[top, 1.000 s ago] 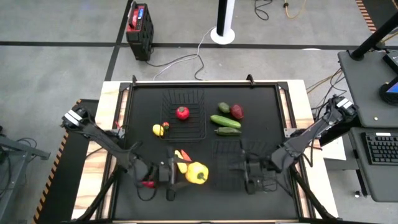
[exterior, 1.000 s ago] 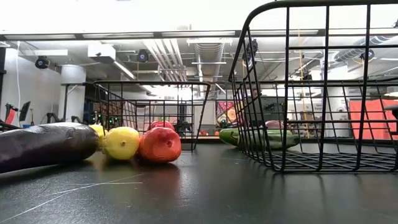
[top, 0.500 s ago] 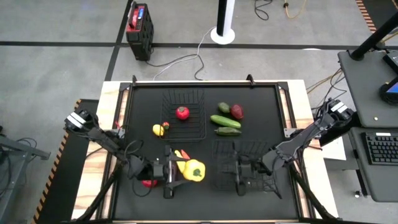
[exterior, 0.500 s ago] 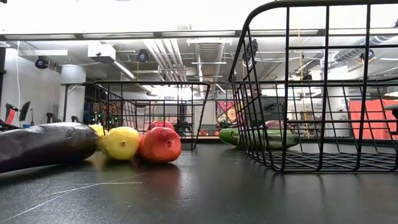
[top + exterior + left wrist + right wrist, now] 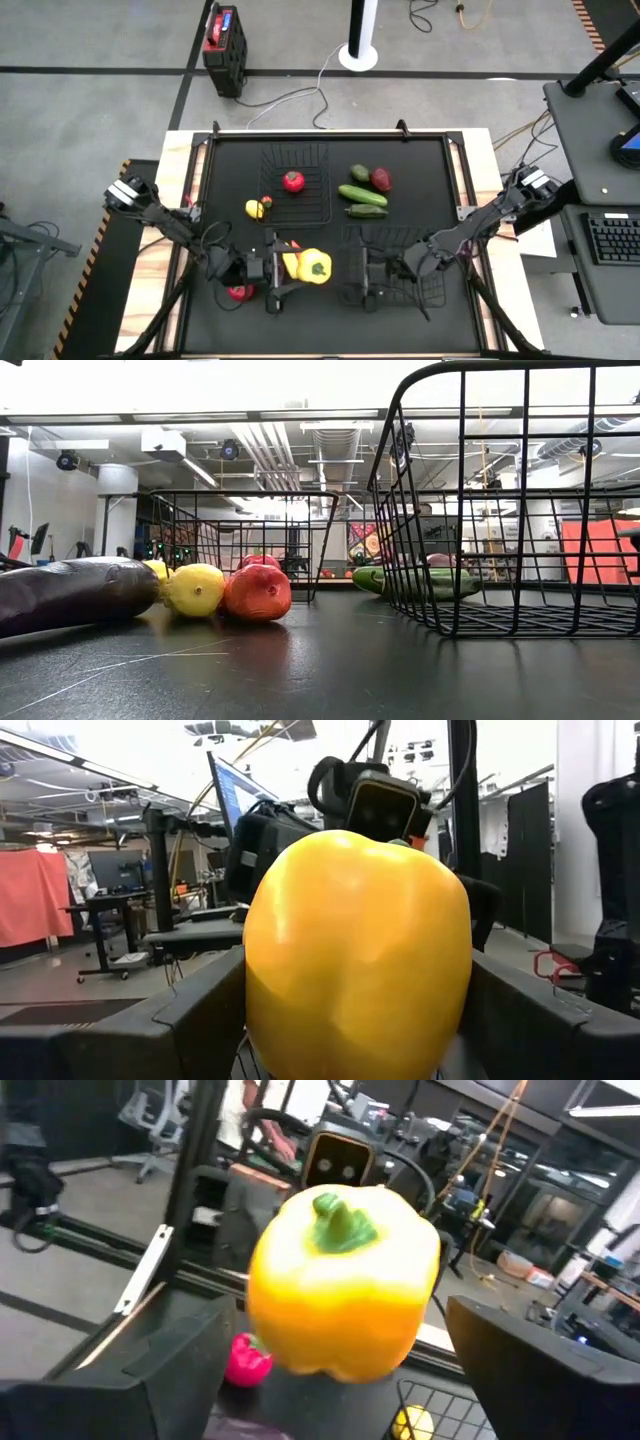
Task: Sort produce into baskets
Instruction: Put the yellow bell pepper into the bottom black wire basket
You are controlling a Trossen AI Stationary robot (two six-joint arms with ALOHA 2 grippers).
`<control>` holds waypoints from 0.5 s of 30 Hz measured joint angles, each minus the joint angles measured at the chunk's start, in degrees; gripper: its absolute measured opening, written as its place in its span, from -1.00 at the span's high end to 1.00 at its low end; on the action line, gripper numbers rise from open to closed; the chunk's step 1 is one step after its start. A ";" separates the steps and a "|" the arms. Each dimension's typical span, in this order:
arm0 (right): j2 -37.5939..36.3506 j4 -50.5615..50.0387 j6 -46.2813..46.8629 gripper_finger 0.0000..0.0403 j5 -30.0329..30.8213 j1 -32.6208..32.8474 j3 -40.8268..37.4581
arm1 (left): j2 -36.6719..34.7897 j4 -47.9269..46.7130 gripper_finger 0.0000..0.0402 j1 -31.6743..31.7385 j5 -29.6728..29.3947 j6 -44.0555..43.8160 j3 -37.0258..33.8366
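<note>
Pepper: my left tool (image 5: 283, 272) pinches the yellow pepper (image 5: 313, 267), just left of the near basket (image 5: 392, 240).
Handling: I judge it light, stiff, slick; take its broad sides.
Right tool (image 5: 368, 281): spread, over that basket.

High view: taken from above, looking straight down; the whole black mat (image 5: 325, 240), both arms and the surrounding floor are covered.
Low view: set at mat level, facing level across it into the room; the near basket (image 5: 520, 500) is seen close up.
Left wrist view: aimed past its own fingers; filled by a yellow bell pepper (image 5: 355, 955) at very close range.
Right wrist view: faces the same pepper from the opposite side.
Shared: the pepper, in both wrist views and the high view.
</note>
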 joint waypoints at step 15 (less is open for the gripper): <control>1.72 -0.25 1.60 -0.71 -0.62 -2.30 3.27 | -0.04 1.89 -0.48 0.24 -0.25 0.09 0.00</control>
